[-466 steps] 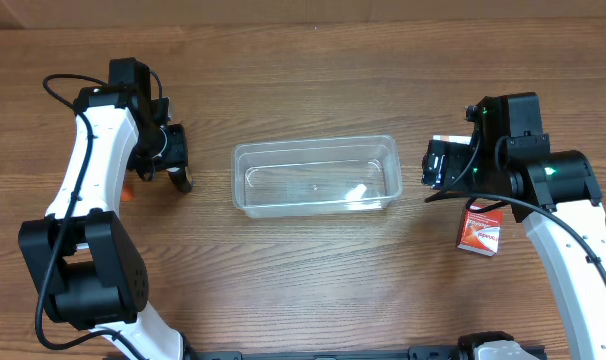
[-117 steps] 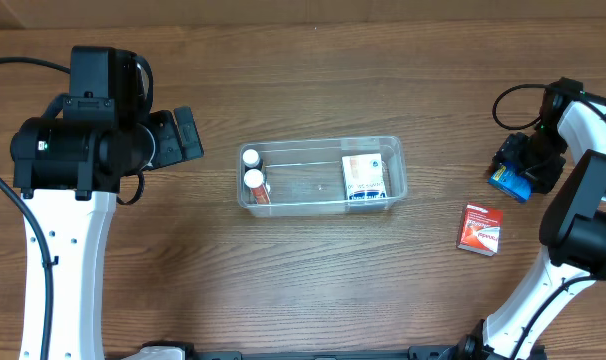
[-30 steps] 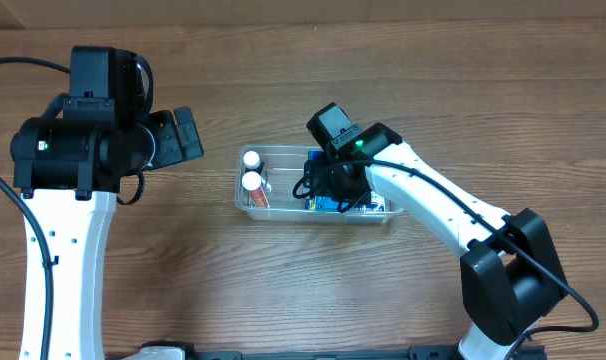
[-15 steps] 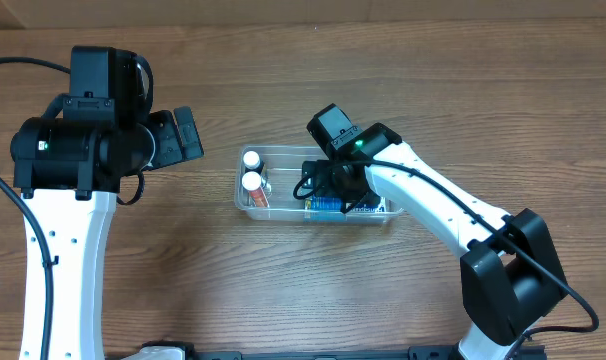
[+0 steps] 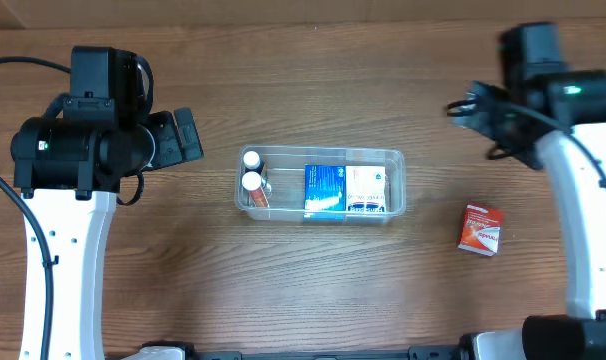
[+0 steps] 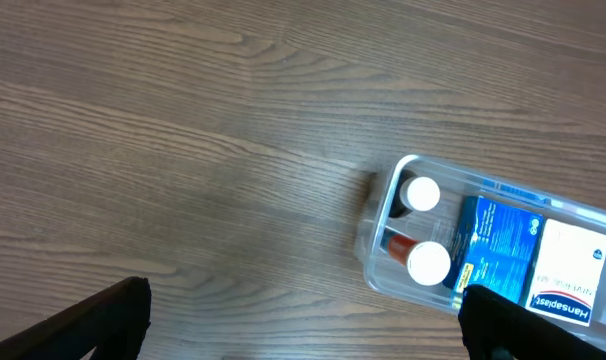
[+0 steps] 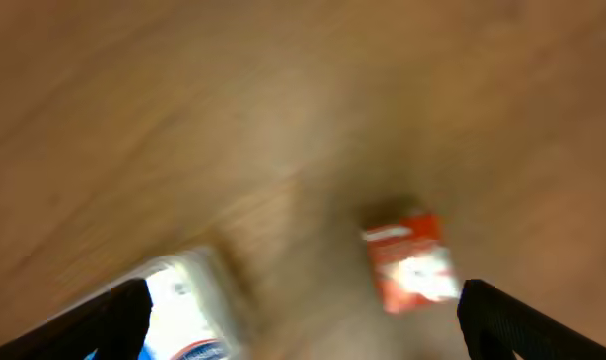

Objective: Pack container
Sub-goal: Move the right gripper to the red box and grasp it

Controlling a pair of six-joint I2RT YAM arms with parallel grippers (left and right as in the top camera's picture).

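The container (image 5: 323, 151) is a clear bin at the table's middle. It holds two white-capped bottles (image 5: 252, 170) at its left end, a blue box (image 5: 325, 189) and a white box (image 5: 366, 187). My right gripper (image 5: 475, 110) hangs high over the far right of the table, well clear of the bin, open and empty. In the blurred right wrist view, its fingers (image 7: 103, 320) frame a red box (image 7: 408, 262) and the bin's end. My left gripper (image 5: 186, 137) stays left of the bin, open and empty; its view shows the container (image 6: 375, 215) and bottles (image 6: 423, 228).
A red box (image 5: 480, 229) lies flat on the wood at the right, below the right arm. Bare wood surrounds the bin on all sides.
The right gripper opened and left the blue box in the container beside the white box. That arm then rose and swung away to the far right. The left arm has risen, its gripper now open.
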